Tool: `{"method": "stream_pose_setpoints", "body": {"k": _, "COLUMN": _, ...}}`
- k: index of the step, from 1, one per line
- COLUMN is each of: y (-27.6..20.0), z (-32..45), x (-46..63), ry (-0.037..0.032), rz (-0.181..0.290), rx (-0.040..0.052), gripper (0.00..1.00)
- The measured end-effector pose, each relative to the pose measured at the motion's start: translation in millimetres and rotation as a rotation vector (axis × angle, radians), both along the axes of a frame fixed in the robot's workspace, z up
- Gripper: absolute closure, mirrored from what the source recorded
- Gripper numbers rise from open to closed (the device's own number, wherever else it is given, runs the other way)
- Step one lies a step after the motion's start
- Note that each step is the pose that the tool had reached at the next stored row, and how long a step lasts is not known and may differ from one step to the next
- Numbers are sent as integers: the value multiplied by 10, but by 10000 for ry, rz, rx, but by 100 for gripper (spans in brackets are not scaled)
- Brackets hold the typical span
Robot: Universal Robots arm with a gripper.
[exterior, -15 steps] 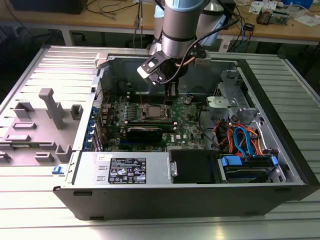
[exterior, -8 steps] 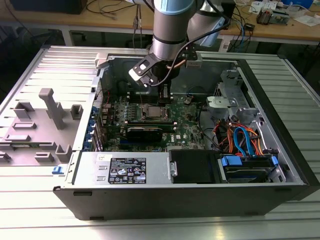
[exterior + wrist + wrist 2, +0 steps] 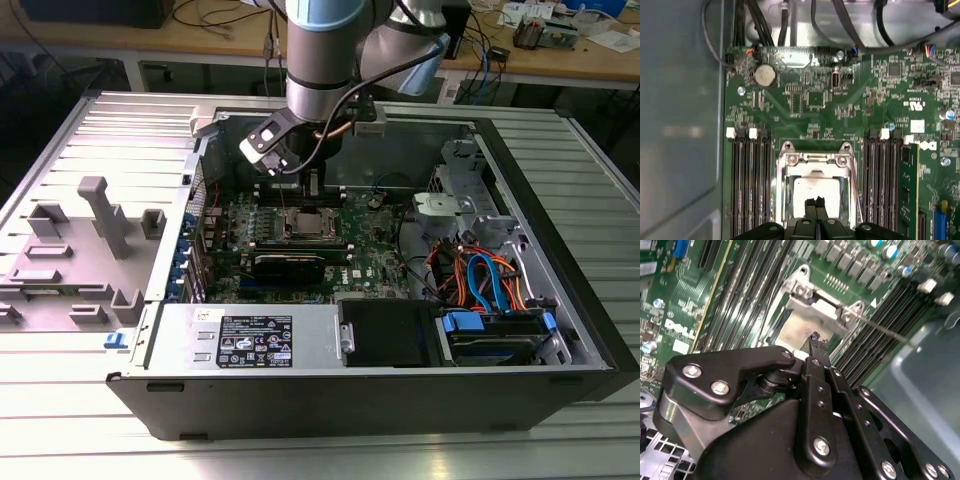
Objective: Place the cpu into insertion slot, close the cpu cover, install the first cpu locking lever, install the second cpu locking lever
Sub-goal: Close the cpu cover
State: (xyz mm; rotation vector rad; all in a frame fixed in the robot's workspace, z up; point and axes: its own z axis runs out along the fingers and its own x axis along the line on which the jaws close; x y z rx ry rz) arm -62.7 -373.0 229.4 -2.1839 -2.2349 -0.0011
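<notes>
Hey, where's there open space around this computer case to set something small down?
The ribbed table in front of the case is bare, as is the strip along the exterior view's right. Inside it is crowded: the hand sits over the cpu, and cables fill the exterior view's right corner.

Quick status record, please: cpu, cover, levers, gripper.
cpu: in socket, silver top showing
cpu cover: appears down, framing the cpu
lever: thin wire rod beside the socket; latched or not, cannot tell
gripper: shut, tips together over the cpu; contact unclear
</notes>
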Motion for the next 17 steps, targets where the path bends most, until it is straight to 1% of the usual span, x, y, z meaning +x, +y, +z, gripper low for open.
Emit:
{"method": "stream_pose_setpoints", "body": {"k": 7, "y": -1, "z": -22, "x": -148, "ry": 1, "rz": 88, "rx": 8, "gripper": 89}}
{"method": "stream_pose_setpoints", "body": {"k": 8, "y": -1, "z": -133, "x": -177, "ry": 2, "rz": 166, "rx": 6, "gripper": 89}}
{"method": "stream_pose_setpoints", "body": {"k": 9, "y": -1, "z": -218, "x": -184, "ry": 0, "rz": 191, "rx": 12, "gripper": 89}}
{"method": "stream_pose_setpoints", "body": {"k": 10, "y": -1, "z": -167, "x": -185, "ry": 1, "rz": 196, "rx": 11, "gripper": 89}}
{"method": "stream_pose_setpoints", "body": {"k": 11, "y": -1, "z": -155, "x": -185, "ry": 0, "rz": 196, "rx": 12, "gripper": 89}}
{"method": "stream_pose_setpoints", "body": {"k": 14, "y": 0, "z": -154, "x": -167, "ry": 1, "rz": 197, "rx": 11, "gripper": 89}}
{"method": "stream_pose_setpoints", "body": {"k": 17, "y": 4, "z": -154, "x": -104, "ry": 3, "rz": 197, "rx": 10, "gripper": 89}}
